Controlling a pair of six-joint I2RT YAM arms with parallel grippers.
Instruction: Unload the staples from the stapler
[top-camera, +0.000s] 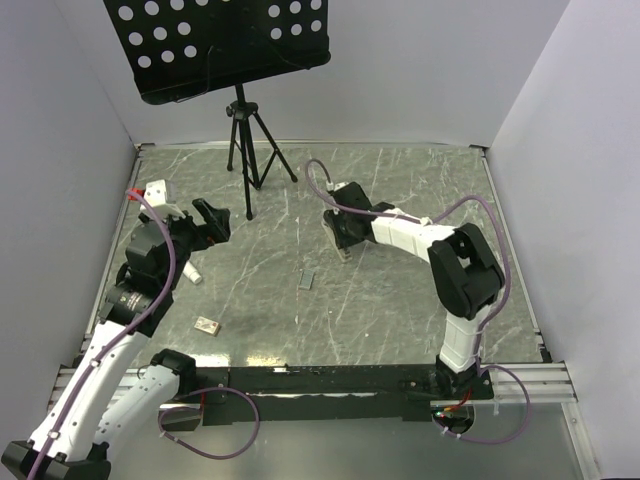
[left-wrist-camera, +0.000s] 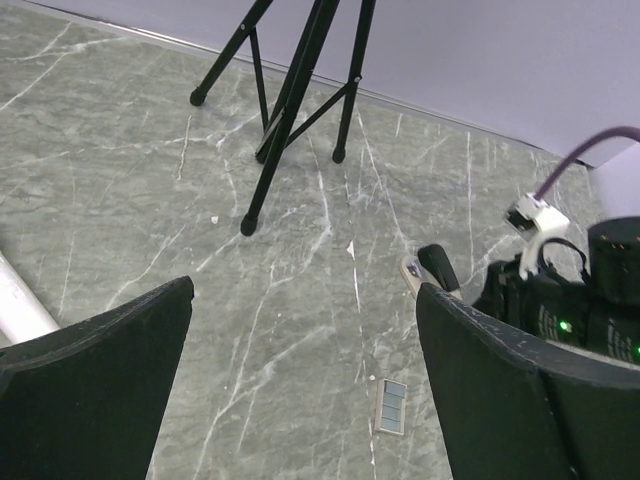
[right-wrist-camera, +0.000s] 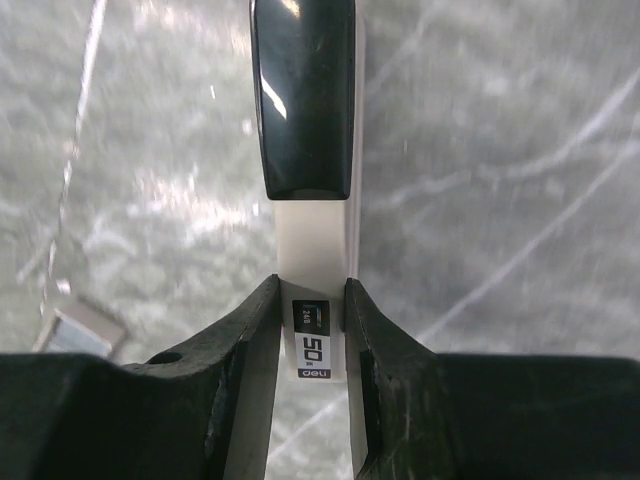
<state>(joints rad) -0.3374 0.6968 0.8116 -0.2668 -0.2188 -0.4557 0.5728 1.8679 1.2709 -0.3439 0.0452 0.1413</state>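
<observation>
Gripping the stapler (right-wrist-camera: 315, 240) across its pale body, the right gripper (right-wrist-camera: 308, 300) has a finger pressed against each side of the printed label. The stapler's long axis runs straight away from that wrist, up the middle of the right wrist view, and ends in a dark glossy part near the top edge. Seen from overhead, the pair sits just right of centre over the table (top-camera: 420, 320). Whether the far end of the stapler touches the surface I cannot tell. A short strip of staples (top-camera: 306, 281) lies flat on the table, below and left of that gripper in the overhead frame, near it but apart from the stapler. The left gripper (top-camera: 212, 215) hangs at the left of the overhead frame, fingers spread wide with nothing between them. In its own view the strip sits at the bottom, right of centre, and the stapler's tip further up on the right. By my reading, the free end of the stapler is the part within the left arm's reach. Whether more staples remain inside is hidden.
</observation>
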